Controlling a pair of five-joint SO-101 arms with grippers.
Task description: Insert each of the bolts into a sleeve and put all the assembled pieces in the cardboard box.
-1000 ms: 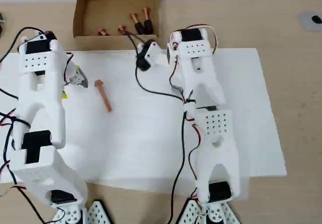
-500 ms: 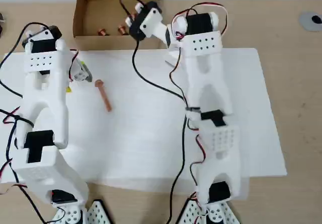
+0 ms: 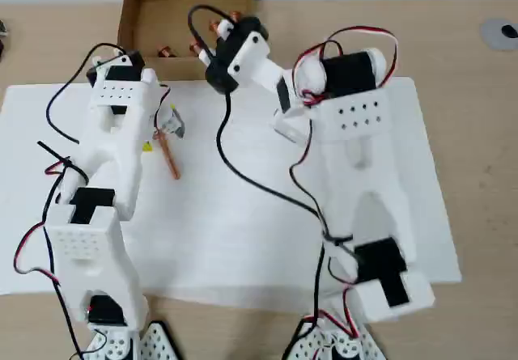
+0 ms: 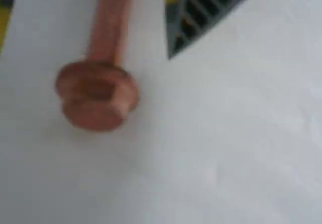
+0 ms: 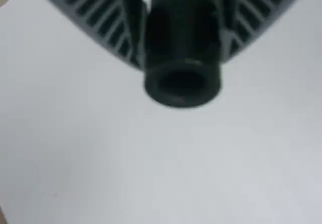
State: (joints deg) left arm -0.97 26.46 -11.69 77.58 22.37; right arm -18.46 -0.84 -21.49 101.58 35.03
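Observation:
A copper bolt [image 3: 168, 154] lies on the white paper [image 3: 243, 239], head toward the box. My left gripper [image 3: 163, 135] is down at the head end and stands open. In the left wrist view the bolt [image 4: 96, 93] has its shaft between the two fingers [image 4: 201, 12]. My right gripper [image 5: 181, 53] is shut on a black sleeve [image 5: 182, 83], bore end out, held above the paper. The right arm's wrist [image 3: 235, 52] is raised near the front wall of the cardboard box [image 3: 129, 20]. Several assembled pieces [image 3: 217, 28] lie inside the box.
The box stands at the table's far edge, just beyond the paper. Cables [image 3: 243, 174] from the right arm trail across the paper's middle. Bare paper lies between the two arms. A dark object [image 3: 506, 31] sits at the far right.
The left arm swung right, bringing its gripper from beside the bolt down over the head end. The right arm rose and leaned right, with its wrist moving toward the box's front wall.

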